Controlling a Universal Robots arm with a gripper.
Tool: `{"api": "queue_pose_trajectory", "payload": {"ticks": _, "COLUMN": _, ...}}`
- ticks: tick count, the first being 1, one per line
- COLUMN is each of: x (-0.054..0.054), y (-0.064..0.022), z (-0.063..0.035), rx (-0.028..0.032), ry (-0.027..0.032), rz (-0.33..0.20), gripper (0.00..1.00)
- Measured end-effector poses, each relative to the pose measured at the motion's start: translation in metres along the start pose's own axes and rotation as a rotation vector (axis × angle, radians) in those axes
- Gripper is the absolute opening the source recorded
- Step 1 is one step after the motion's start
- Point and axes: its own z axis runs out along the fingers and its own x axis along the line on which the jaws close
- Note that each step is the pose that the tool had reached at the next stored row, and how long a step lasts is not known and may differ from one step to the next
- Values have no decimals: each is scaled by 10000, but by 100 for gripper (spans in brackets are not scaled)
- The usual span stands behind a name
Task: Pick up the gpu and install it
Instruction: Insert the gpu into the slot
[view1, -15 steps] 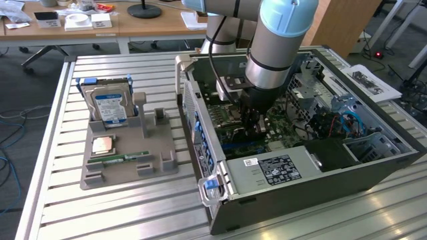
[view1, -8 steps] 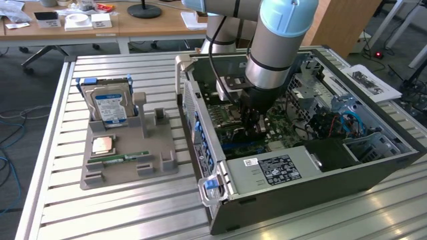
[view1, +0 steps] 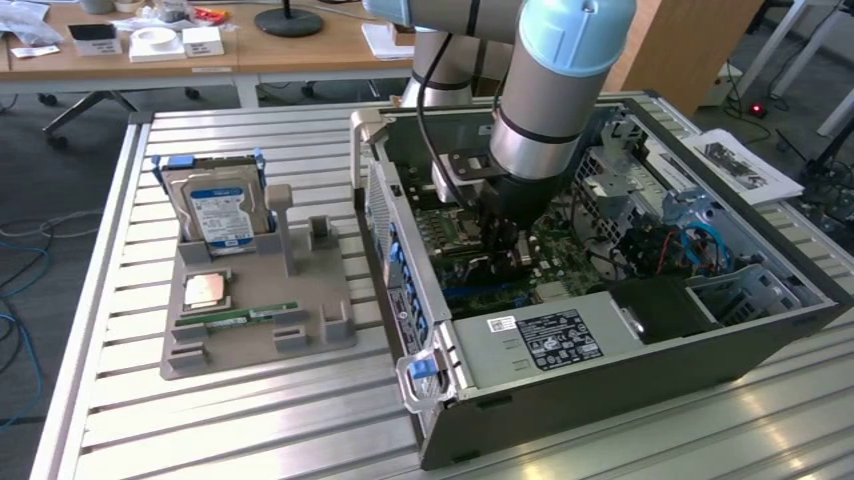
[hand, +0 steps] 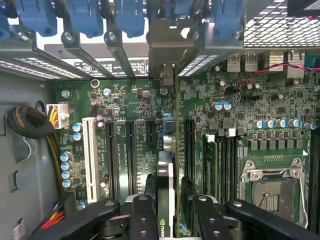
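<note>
Pointing straight down into case (view1: 627, 345) | claw (hand: 168, 184) astride gpu (hand: 166, 162) | above motherboard (hand: 125, 100)

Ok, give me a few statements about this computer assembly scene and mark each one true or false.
1. The hard drive stands upright in the grey holder beside the computer case. True.
2. The gpu lies flat on the grey holder. False: it is inside the case at the gripper, on edge over the motherboard.
3. The green memory stick lies on the holder. True.
4. The case's side is closed. False: it is open, with the motherboard in plain sight and the arm reaching in.
</note>
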Motion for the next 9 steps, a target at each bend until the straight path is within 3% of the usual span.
{"api": "queue_pose_trajectory", "payload": {"ticks": 9, "x": -6, "y": -2, "z": -74, "rx": -1, "ry": 6, "rz": -2, "gripper": 34}}
